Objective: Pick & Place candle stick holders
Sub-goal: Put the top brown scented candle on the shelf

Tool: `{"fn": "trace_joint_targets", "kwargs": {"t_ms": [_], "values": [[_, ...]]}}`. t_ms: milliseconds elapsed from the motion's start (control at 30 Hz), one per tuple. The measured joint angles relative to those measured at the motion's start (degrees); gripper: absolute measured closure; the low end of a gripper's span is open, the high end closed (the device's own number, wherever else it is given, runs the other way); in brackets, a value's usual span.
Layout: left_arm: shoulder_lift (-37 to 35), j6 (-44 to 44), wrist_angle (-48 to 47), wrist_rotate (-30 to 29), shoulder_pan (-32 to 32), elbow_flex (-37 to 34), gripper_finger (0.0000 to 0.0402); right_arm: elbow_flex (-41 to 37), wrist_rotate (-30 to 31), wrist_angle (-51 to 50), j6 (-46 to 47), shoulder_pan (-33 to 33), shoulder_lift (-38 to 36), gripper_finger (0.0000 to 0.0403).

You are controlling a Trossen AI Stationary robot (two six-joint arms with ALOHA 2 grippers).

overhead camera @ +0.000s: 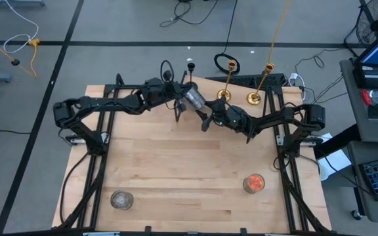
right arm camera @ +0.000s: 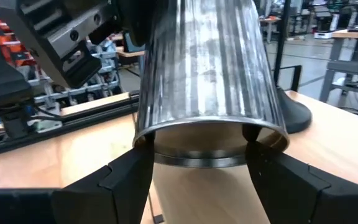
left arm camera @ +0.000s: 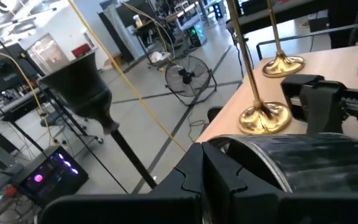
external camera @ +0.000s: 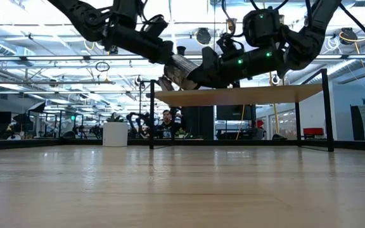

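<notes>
My left gripper [overhead camera: 185, 96] is shut on a silvery ribbed glass cup [overhead camera: 194, 99], high above the table's far middle [external camera: 182, 68]. My right gripper [overhead camera: 206, 113] is open, its fingers on either side of the cup's open rim [right arm camera: 210, 146]. A slim black stemmed holder [overhead camera: 191, 65] [left arm camera: 79, 81] and two brass round-based holders [overhead camera: 224, 95] [overhead camera: 254, 98] stand on their bases at the far edge. A second silvery cup [overhead camera: 121, 199] stands near left and an orange-red cup [overhead camera: 254, 183] near right. My left gripper holds the cup by the thin wall at the rim of a hollow end, pinched between the two fingers [left arm camera: 222, 171]. It comes level from the table's left. The cup is lifted clear, lying on its side, its mouth toward my right gripper. My right gripper's fingers [right arm camera: 132, 177] flank the rim; whether they touch it I cannot tell.
The bare wooden tabletop [overhead camera: 189, 170] lies between the two near cups. The arms' black frames [overhead camera: 94, 164] [overhead camera: 294, 170] run along both sides. A tall brass rod [overhead camera: 277, 33] rises from the right brass holder.
</notes>
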Motion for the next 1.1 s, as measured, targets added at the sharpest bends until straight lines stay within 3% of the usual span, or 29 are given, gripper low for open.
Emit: {"fn": "trace_joint_targets", "kwargs": {"t_ms": [700, 1100], "values": [[-0.07, 3.66, -1.57, 2.38, -1.99, 1.44, 0.0392, 0.23, 0.45, -2.01, -2.94, 0.15, 0.0, 0.0154], [-0.12, 4.82, -1.56, 7.31, -2.15, 1.67, 0.0388, 0.24, 0.08, -2.84, -6.35, 0.2, 0.0, 0.0154]]}}
